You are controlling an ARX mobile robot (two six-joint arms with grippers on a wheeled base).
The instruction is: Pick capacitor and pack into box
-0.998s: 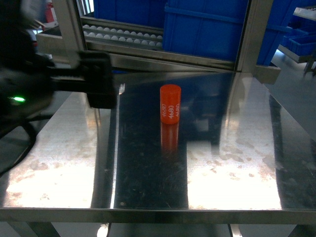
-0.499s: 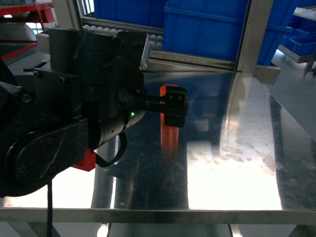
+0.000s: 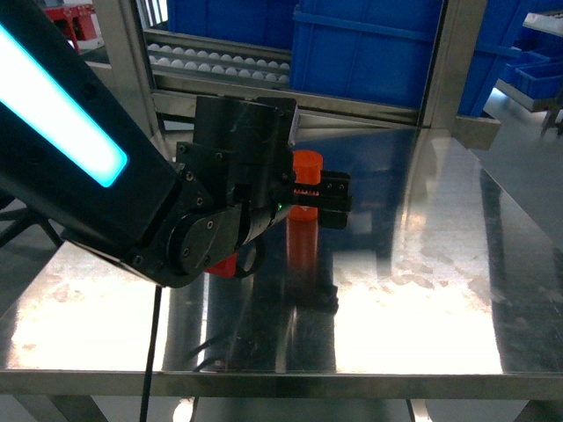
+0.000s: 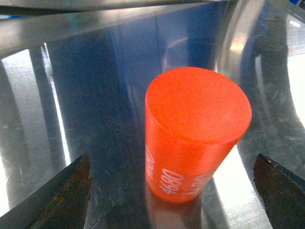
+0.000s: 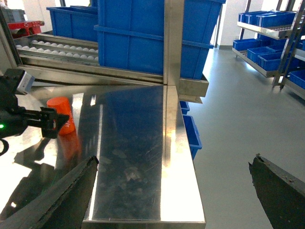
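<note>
The capacitor (image 3: pixel 308 163) is an orange cylinder with white "4680" print, standing upright on the steel table (image 3: pixel 422 290). My left gripper (image 3: pixel 306 199) is open at its height. In the left wrist view the capacitor (image 4: pixel 198 129) stands between the two dark fingertips (image 4: pixel 71 191), nearer the right one, with a gap on each side. The right wrist view shows the capacitor (image 5: pixel 61 121) from the side, with the left arm's finger in front of it. My right gripper (image 5: pixel 174 191) is open and empty in front of the table's near edge. The box is out of view.
Large blue bins (image 3: pixel 369 53) and a roller conveyor (image 3: pixel 220 61) stand behind the table, past a steel frame post (image 3: pixel 444 61). More blue bins sit on shelves (image 5: pixel 267 24) at the far right. The table's right edge (image 5: pixel 188 157) drops to grey floor.
The left arm has swung in from the left edge toward the table's middle. Its open jaws now stand on either side of the capacitor, which has not moved.
</note>
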